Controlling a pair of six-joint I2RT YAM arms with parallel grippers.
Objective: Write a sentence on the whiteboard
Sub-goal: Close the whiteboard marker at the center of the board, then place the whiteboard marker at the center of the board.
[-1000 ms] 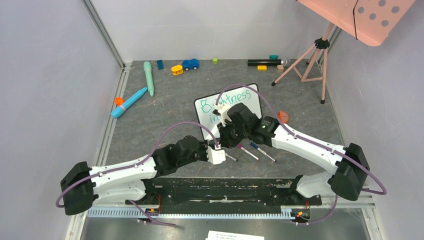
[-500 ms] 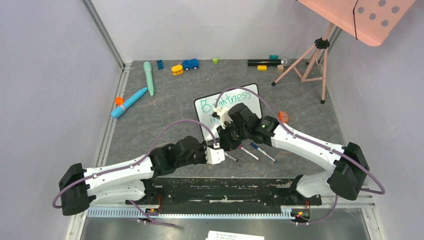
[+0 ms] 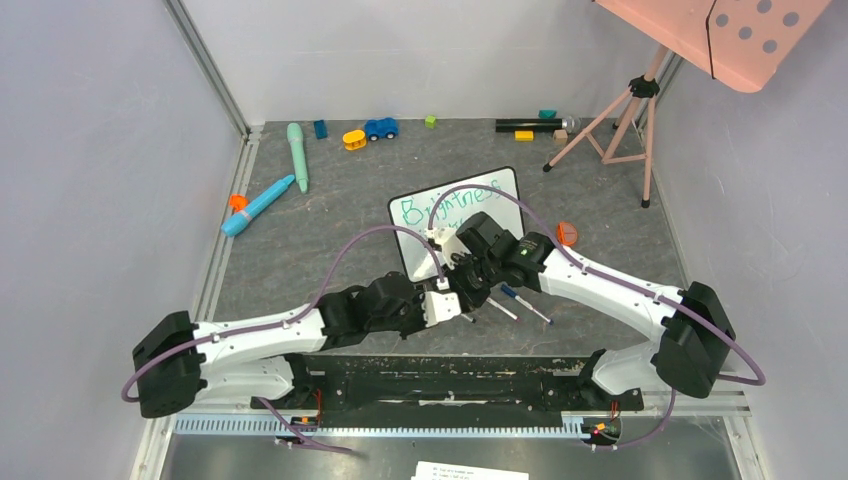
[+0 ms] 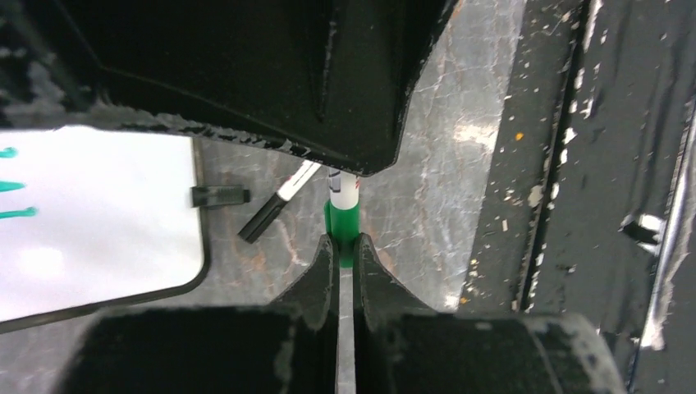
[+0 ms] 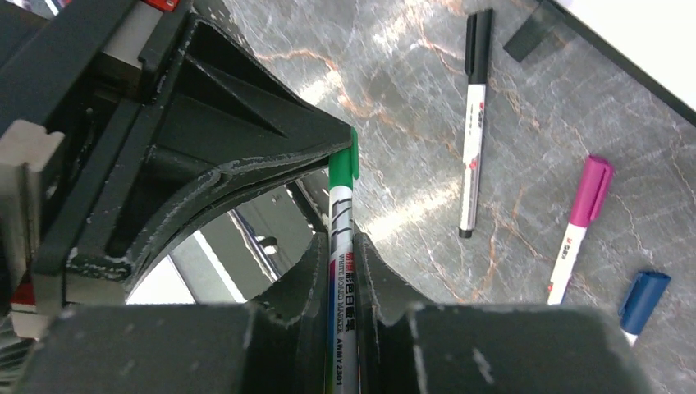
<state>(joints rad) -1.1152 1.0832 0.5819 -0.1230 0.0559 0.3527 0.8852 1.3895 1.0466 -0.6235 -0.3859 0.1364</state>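
The whiteboard [image 3: 500, 200] lies mid-table with teal writing, the sentence [image 3: 455, 205]; only its top line, "Brightness", shows, and the arms hide the rest. Just in front of the board the two grippers meet tip to tip. My right gripper [image 5: 341, 242] is shut on the white barrel of a green whiteboard marker [image 5: 343, 197]. My left gripper [image 4: 345, 242] is shut on that marker's green cap [image 4: 342, 222]. In the top view the left gripper [image 3: 458, 303] and right gripper [image 3: 470, 285] nearly touch. A board corner [image 4: 90, 213] shows in the left wrist view.
A black marker [image 5: 473, 123], a pink one [image 5: 583, 222] and a blue one [image 5: 644, 300] lie on the table beside the grippers. An orange piece [image 3: 567, 233] sits right of the board. Toys line the back wall, and a pink tripod [image 3: 620, 120] stands back right.
The right gripper has drawn back off the board toward the near edge with the marker. The left arm has moved along with it, and its gripper still meets the marker's capped end.
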